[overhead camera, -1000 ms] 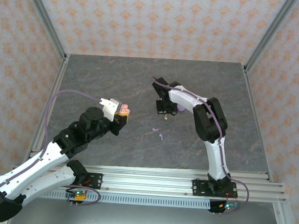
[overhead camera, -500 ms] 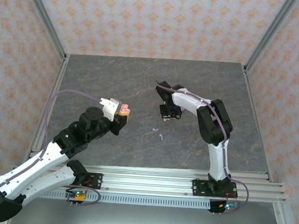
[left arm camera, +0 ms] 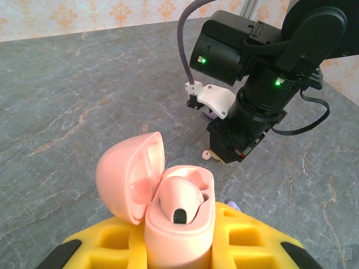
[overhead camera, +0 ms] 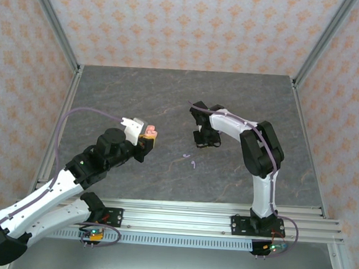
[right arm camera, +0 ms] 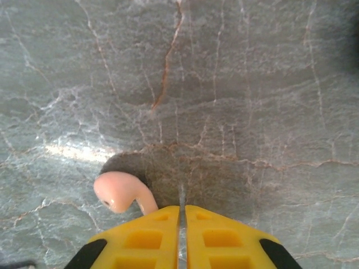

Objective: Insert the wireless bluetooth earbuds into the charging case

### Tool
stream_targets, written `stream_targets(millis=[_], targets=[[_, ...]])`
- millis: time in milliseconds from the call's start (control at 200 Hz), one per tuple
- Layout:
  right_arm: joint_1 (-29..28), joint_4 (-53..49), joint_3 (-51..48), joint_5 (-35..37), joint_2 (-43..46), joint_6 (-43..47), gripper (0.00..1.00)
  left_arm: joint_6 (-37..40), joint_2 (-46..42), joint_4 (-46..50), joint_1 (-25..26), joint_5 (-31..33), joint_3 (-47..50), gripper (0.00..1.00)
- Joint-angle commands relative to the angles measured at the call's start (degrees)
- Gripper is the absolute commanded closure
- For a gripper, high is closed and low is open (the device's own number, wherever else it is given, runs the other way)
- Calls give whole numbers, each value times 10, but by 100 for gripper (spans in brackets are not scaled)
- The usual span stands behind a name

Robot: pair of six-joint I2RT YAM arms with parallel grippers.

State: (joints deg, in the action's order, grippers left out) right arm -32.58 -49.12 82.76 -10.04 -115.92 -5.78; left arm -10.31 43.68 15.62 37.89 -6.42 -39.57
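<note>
The right tool [right arm camera: 182,210] is sitting a little further right and lower in the top view than a second ago, its arm having swung that way. The left tool [left arm camera: 179,238] is keeping its place at left of centre. The lilac earbud [overhead camera: 186,155] and the second lilac earbud [overhead camera: 193,165] are lying where they lay before, loose on the table [overhead camera: 139,88], between the two tools and just below and left of the right one.

The left tool is grasping the pink case [left arm camera: 179,224] between its yellow fingers [left arm camera: 252,238]. The case is standing upright at the bottom centre of the left wrist view, with its lid [left arm camera: 129,174] hanging open to the left. One pink earbud [left arm camera: 178,197] is resting in the well.

The right tool is clenched, its fingers pressing together with only a hairline seam between them and nothing in it. The loose pink earbud [right arm camera: 119,193] is lying on the table at the lower left of the right wrist view, its stem reaching the tip of the left-hand finger.

In the left wrist view, green lights [left arm camera: 277,83] are glowing on the right arm, and a lilac shape [left arm camera: 212,115] is peeking out beside its white bracket [left arm camera: 216,101]. A purple cable [overhead camera: 88,111] is looping off the left arm, and patterned walls [overhead camera: 175,23] are closing in the table.
</note>
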Motion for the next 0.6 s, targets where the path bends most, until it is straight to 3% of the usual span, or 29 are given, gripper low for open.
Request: stream_targets(millis=[0,160,265,596], targets=[[2,-1,-9,-2,39,9,87,-6,2,-19,4,-5,-2,96],[2,1,-5,-4,65,10,81,-7,3,-17,4,-5,-3,96],[2,16,-1,-34,70,20,72,-6,3,-18,4,-6,-3,96],[2,0,49,-22,7,58,57,-8,4,-21,4,-7,-3,96]])
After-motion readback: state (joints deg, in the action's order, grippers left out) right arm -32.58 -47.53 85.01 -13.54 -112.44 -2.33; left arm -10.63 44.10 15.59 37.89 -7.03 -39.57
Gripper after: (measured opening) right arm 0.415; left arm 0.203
